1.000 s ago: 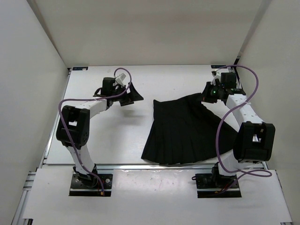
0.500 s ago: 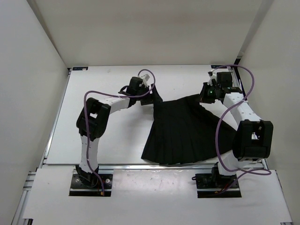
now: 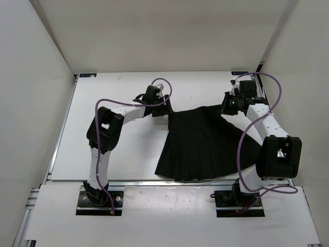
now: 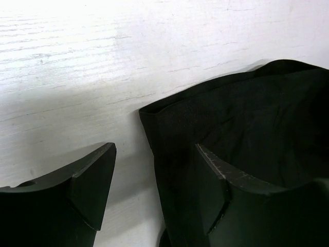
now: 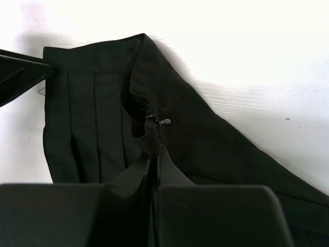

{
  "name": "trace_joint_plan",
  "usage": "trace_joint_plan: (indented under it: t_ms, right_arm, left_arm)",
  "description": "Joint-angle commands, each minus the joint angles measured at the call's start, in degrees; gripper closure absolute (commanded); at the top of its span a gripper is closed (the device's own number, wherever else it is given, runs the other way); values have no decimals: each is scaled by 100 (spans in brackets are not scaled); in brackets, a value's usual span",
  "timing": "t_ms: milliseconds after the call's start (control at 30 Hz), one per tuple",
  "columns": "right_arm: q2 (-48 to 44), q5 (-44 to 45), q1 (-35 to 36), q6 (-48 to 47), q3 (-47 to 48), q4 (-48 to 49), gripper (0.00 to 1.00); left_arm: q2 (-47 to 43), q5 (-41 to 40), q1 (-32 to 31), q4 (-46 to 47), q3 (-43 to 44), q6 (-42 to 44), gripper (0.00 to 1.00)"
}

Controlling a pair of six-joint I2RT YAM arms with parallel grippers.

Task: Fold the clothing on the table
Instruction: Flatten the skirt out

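Observation:
The clothing (image 3: 200,144), a black pleated skirt, lies spread on the white table (image 3: 113,139), waistband toward the back. My left gripper (image 3: 164,109) sits at the waistband's left corner. In the left wrist view its jaws (image 4: 156,152) stand open, and the corner of the clothing (image 4: 257,118) lies between the two fingers. My right gripper (image 3: 227,106) is at the waistband's right end. Seen from the right wrist, this gripper (image 5: 154,157) is shut on a bunched fold of the clothing (image 5: 92,123) beside a small zipper pull (image 5: 165,121).
White walls enclose the table on three sides. A metal rail (image 3: 164,181) runs along the front edge, close to the skirt's hem. Purple cables loop over both arms. One left-gripper finger (image 5: 20,72) shows at the left edge of the right wrist view.
The left arm moved a short way right to the skirt's left waistband corner, and its jaws narrowed. The right gripper kept its hold and barely moved.

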Motion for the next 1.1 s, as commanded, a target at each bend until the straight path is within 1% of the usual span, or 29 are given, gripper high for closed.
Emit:
trace_joint_plan:
  t_ms: [0,67,100,133,167,200,267,367,433,500,567,667,700,800,867,900,967,1033,1067]
  right_arm:
    - [-271,54,-31,-17,-44,-46,100]
    - [-306,80,-5,-43,-114,-107,100]
    - [-315,89,4,-43,-54,-90,100]
    - [-332,106,48,-43,-132,-107,100]
    - [-341,115,5,-43,-124,-99,100]
    - [-350,150,39,-43,-150,-99,100]
    - [-402,89,31,0,-159,-99,100]
    - [-490,-25,92,-35,16,-160,100]
    - [-525,-148,75,-17,254,-274,100]
    - [-578,-131,92,-26,639,-335,99]
    - [-631,-35,119,-8,843,-257,100]
    - [-535,54,118,88,1264,-335,100]
    - [-491,45,118,71,1335,-292,100]
    - [-447,10,145,53,1379,-143,100]
    - [-447,-156,162,106,1388,-81,100]
    - [-481,-288,180,80,1388,-142,100]
    - [-682,-421,276,1,1266,-239,100]
    - [-982,-456,478,-183,1020,-362,100]
    - [-1244,-482,635,-227,862,-397,100]
  left_arm:
    - [32,-126,-100,21,225,-22,29]
    - [128,-47,-135,99,278,-102,34]
    - [137,32,-161,135,321,-163,41]
    - [198,24,-179,179,331,-172,70]
    - [251,41,-205,205,392,-268,94]
    - [295,85,-223,231,444,-330,100]
    - [313,235,-197,275,471,-427,100]
    - [51,524,-4,250,576,-436,100]
    - [-222,726,346,-13,892,-173,100]
    - [-625,989,646,-76,1016,-32,100]
    - [-924,1323,1075,-146,1077,-102,100]
    - [-1478,1596,1498,-234,1157,-111,100]
    - [-1541,1641,1595,-234,1157,-128,100]
    - [-1909,2237,1999,239,833,-505,100]
    - [-2147,2808,2167,1028,255,-1180,100]
    - [-2348,2949,2220,1153,60,-1313,100]
    - [-2726,3073,2194,1094,-493,-1237,100]
    - [-3340,3117,2089,866,-784,-894,100]
    - [-3482,3126,1949,569,-899,-632,100]
